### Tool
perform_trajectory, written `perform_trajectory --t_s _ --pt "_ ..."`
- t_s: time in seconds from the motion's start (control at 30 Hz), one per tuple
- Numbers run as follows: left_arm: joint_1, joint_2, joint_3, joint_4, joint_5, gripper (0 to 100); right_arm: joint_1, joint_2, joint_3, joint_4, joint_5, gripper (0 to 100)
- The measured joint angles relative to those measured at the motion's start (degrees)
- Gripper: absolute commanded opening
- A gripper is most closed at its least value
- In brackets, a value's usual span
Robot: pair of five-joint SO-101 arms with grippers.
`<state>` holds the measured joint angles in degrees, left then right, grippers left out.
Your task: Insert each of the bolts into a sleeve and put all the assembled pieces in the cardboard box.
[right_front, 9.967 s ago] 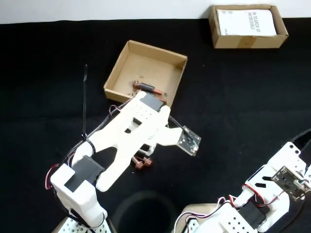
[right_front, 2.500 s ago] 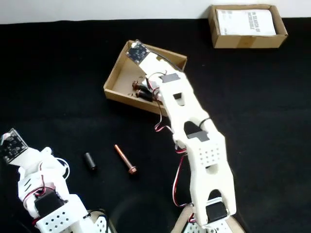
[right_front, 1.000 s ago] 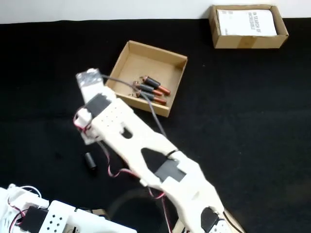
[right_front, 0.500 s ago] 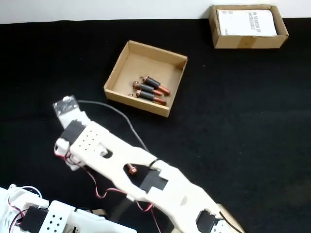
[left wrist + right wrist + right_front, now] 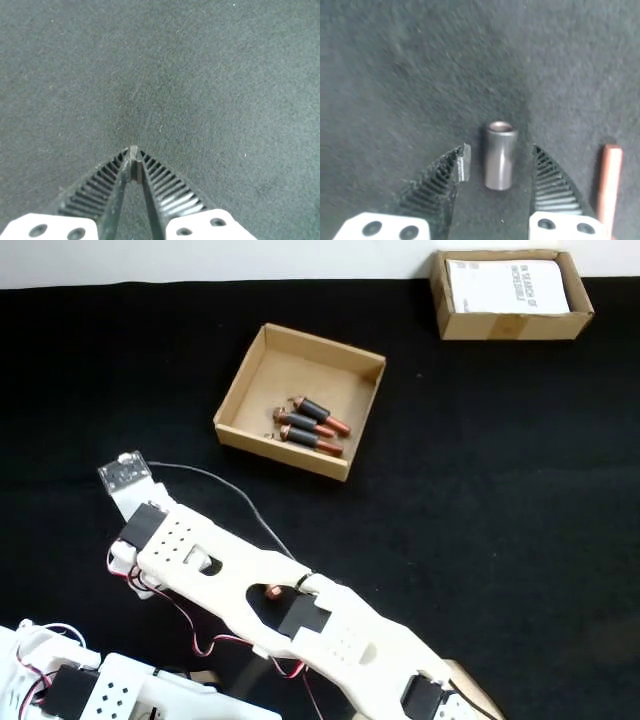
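Right wrist view: right gripper [image 5: 500, 159] is half open, with 1 jaw on each side of 1 dark sleeve [image 5: 500, 156]. There is a gap on both sides, so neither pad touches the sleeve and nothing is gripped. The sleeve rests on the black cloth [image 5: 395, 75], its open end at the end away from the wrist. 1 copper-coloured bolt [image 5: 609, 185] lies on the cloth just outside 1 jaw, apart from the sleeve.

Left wrist view: left gripper [image 5: 133, 155] is fully closed, ribbed tips meeting, with nothing between them. It is over bare cloth.

High view: right arm [image 5: 230, 575] stretches from the near edge across to the left part of the table. The bolt's head [image 5: 272, 591] shows through an opening in the arm. Left arm [image 5: 70, 685] sits folded at the near left corner. The cardboard box [image 5: 283, 448] stands farther back, well apart from both arms. It holds 3 assembled pieces [image 5: 310, 425] side by side near its front wall. A 2nd box [image 5: 510, 325] holding a printed sheet [image 5: 505, 285] stands at the far right.
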<state>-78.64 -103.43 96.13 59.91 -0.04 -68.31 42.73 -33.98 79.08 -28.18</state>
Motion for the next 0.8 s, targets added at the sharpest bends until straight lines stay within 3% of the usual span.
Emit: perform_trajectory --t_s 0.2,0.37,0.8 --pt "0.0 0.0 0.0 0.0 0.0 1 0.0 0.0 0.0 -0.88 0.0 15.4" --pt "0.0 0.0 0.0 0.0 0.0 1 0.0 1.32 -0.18 -0.88 0.0 0.2" --pt "0.0 -0.18 0.09 0.0 0.0 1 1.14 4.4 -2.02 0.35 0.0 0.7"
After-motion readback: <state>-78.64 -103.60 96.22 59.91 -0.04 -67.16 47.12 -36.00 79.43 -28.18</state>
